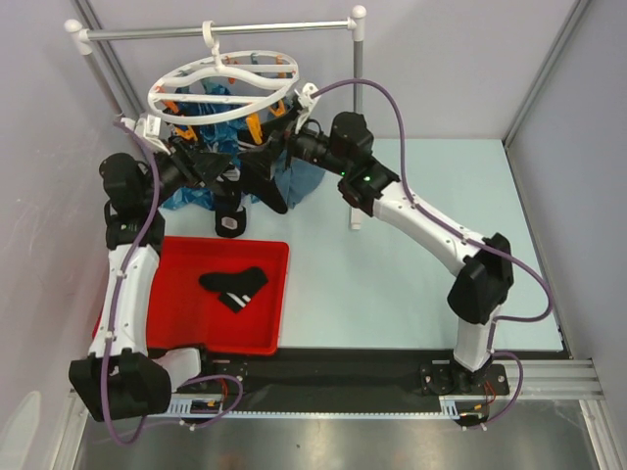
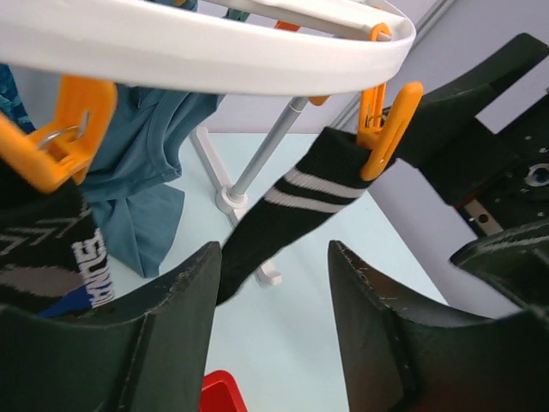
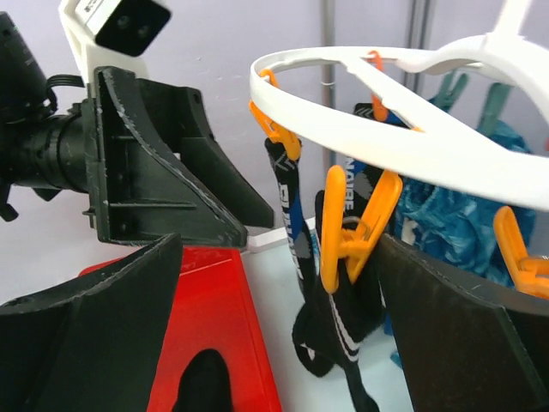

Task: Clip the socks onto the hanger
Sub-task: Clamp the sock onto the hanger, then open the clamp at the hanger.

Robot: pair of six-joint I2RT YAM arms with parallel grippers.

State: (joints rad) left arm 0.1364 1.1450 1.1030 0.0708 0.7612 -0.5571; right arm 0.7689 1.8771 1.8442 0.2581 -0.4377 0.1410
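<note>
The left end effector [image 2: 274, 249] and right end effector [image 3: 279, 257] gape empty beside the hanger [image 1: 186, 83] at 11 o'clock; the limp, light socks [image 1: 235, 285] in the red tray [image 1: 176, 294] at 7 o'clock should suit a cuff pinch

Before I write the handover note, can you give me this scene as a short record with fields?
hanger: white ring, hooked on the grey rail
striped sock: hangs from an orange clip on the ring
lettered sock: hangs under another clip
loose socks: lying in the red tray
blue cloth: hangs below the ring
left gripper: open, holding nothing
right gripper: open, holding nothing
</note>
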